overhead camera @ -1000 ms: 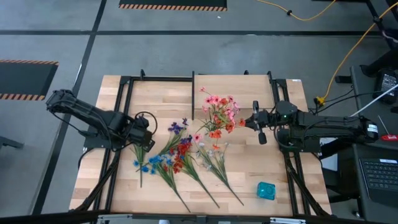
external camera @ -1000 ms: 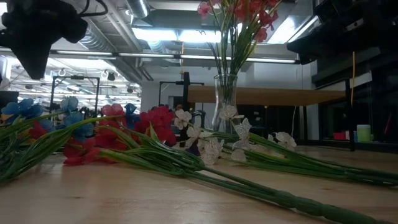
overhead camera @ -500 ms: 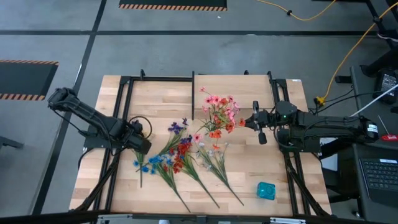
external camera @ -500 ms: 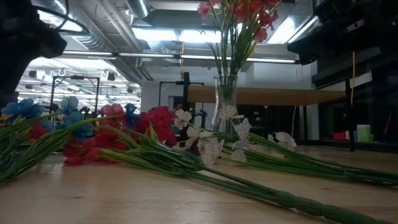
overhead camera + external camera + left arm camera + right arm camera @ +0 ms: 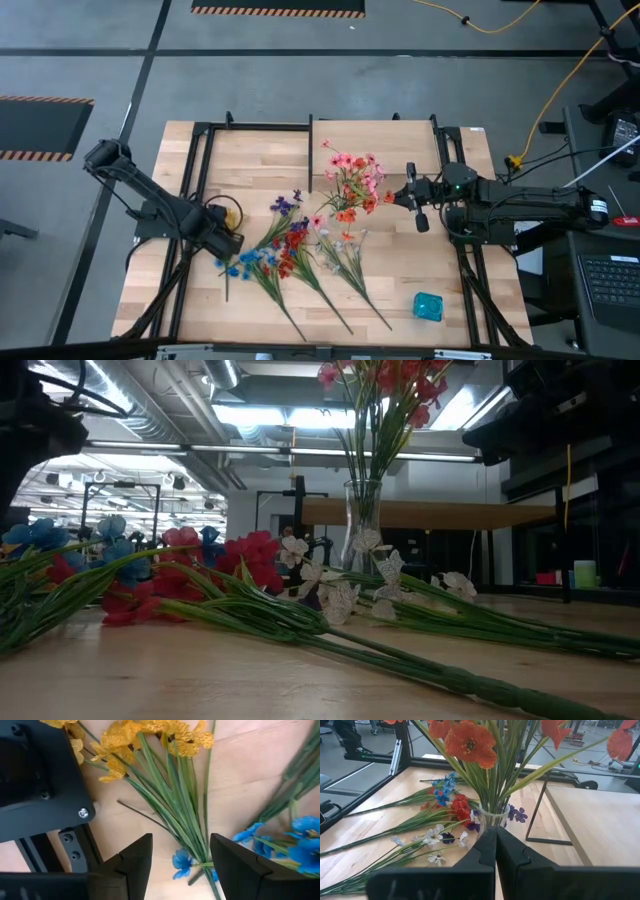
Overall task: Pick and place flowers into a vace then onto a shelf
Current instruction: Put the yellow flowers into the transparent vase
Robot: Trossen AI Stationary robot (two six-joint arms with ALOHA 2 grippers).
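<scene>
The glass vase (image 5: 362, 525) holds red, pink and orange flowers (image 5: 352, 185). More flowers (image 5: 285, 255) lie loose on the table (image 5: 250, 150). The left gripper (image 5: 180, 865) hangs spread over yellow stems (image 5: 165, 795); the right gripper (image 5: 496, 851) is clenched, empty.

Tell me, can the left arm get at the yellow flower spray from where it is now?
Probably yes. The left gripper stands open right over the green stems of the yellow flower spray, and nothing lies between them. A blue bloom lies close by the stems, so the fingers might catch it too.

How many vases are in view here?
1: a clear glass vase holding red and pink flowers, mid-table just beyond the loose sprays, in front of the right gripper. None seems hidden.
</scene>
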